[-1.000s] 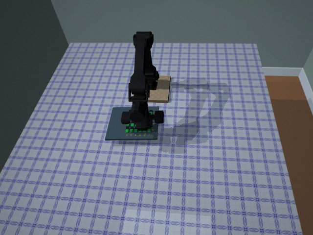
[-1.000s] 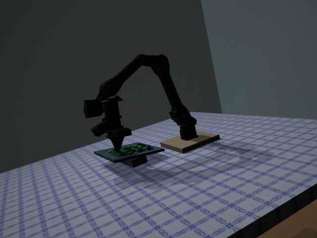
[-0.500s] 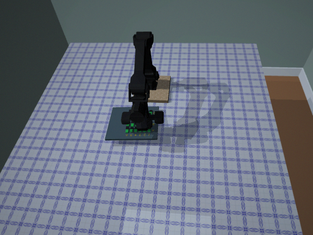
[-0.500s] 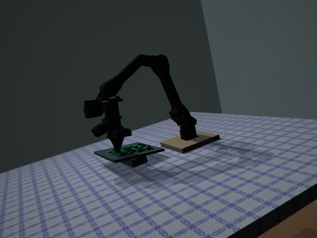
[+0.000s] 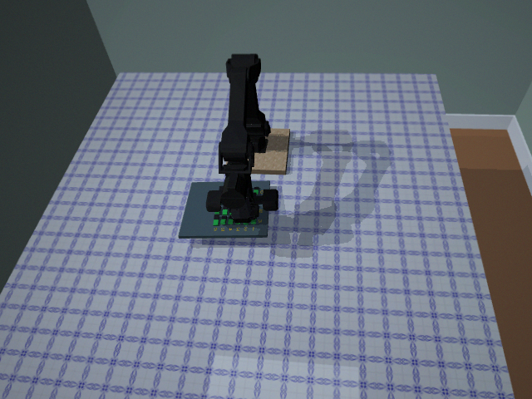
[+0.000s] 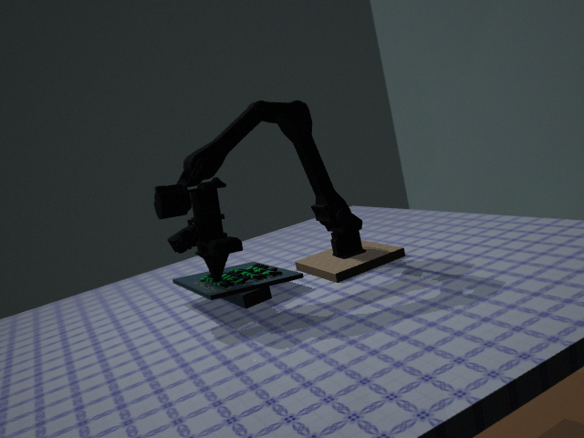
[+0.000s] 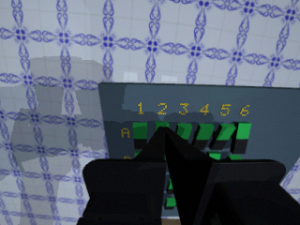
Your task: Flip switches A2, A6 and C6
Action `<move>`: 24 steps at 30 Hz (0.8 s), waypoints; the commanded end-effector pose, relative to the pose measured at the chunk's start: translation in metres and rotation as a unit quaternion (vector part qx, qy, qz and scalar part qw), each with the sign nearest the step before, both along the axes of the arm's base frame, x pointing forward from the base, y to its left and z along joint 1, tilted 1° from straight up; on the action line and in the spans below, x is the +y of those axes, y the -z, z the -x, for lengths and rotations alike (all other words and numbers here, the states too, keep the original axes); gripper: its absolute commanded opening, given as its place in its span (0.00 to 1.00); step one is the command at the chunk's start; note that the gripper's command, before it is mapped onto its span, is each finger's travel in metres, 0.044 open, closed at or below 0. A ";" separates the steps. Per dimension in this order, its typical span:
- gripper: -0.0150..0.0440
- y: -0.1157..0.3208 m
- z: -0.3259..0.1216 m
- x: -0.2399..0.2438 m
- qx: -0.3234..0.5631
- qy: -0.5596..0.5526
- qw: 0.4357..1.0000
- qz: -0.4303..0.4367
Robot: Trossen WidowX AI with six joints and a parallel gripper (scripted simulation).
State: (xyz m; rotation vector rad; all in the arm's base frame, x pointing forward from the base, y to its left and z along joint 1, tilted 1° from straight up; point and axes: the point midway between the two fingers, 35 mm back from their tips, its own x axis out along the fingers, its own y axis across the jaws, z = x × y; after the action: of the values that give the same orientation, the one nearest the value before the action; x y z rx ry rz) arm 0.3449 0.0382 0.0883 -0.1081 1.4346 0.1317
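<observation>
Your jaws are pinched together on nothing, tip at switch A2 [image 7: 161, 126] on the panel [image 7: 272, 122], so you likely have A6 [image 7: 242, 133] and C6 left.

Yellow numbers 1, 2, 3, 4, 5 and 6 run along the far edge of the dark panel [image 7: 197, 98]. A yellow letter A stands at the left of the first switch row.

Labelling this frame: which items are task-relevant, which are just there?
Job:
- dark grey switch panel with green rocker switches
- A2 switch, under the fingertip
- A6 switch
- shut black gripper

Just there:
- tan wooden base board
- blue-patterned table
</observation>
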 end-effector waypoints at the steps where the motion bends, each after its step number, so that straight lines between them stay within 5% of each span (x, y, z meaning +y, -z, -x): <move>1: 0.25 0.001 0.000 0.001 0.001 0.003 1.000 -0.002; 17: 0.25 -0.062 0.011 -0.004 -0.012 0.003 1.000 -0.004; 24: 0.25 -0.059 0.016 -0.086 -0.011 0.003 1.000 0.000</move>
State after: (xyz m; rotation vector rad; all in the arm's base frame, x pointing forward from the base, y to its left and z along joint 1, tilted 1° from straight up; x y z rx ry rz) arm 0.3348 -0.0180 0.1476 -0.1102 1.4111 0.1274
